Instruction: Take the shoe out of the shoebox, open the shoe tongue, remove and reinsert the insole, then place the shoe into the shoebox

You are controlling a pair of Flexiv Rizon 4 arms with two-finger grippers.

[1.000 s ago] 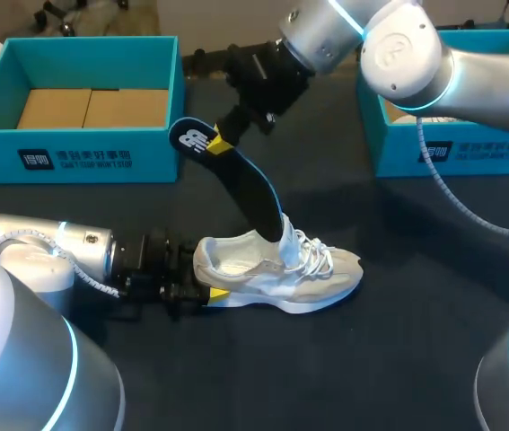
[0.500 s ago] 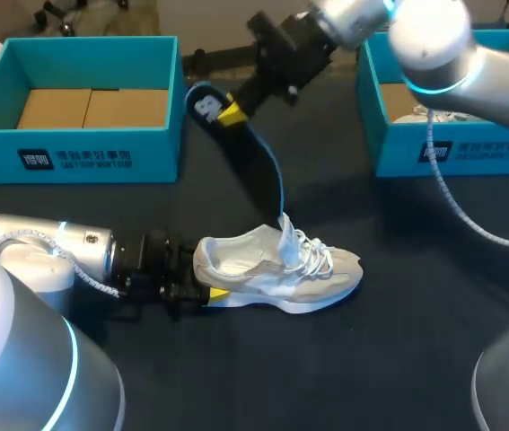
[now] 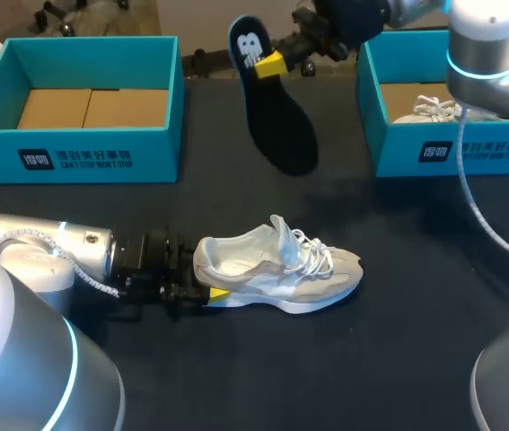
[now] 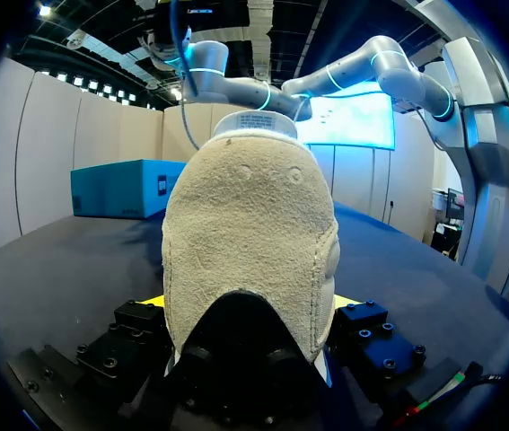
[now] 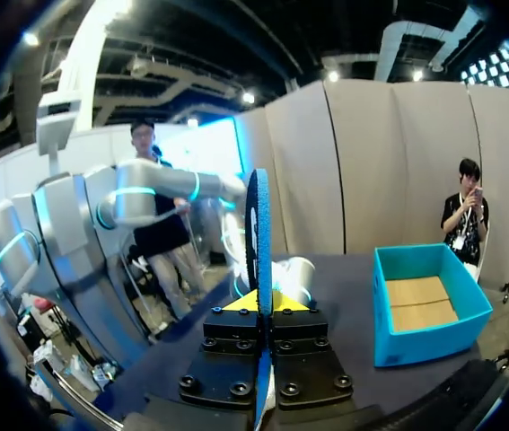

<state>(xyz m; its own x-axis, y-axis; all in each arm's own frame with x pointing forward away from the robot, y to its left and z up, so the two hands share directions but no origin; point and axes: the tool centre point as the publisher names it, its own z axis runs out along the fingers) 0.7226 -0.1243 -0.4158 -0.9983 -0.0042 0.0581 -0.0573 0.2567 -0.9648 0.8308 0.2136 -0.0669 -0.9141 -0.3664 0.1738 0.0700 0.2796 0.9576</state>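
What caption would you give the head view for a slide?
The right gripper holds the insole aloft while the left gripper grips the shoe by its heel.

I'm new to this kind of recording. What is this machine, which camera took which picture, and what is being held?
These are two robot arms working at a dark table. The wide picture looks down from above and behind them. Each round picture comes from a camera on one arm's wrist. The left gripper clamps the heel of a white shoe lying on the table. The right gripper holds the insole in the air, clear of the shoe. Two teal boxes stand at the back: the left box shows only its cardboard floor, and the right box contains another shoe.
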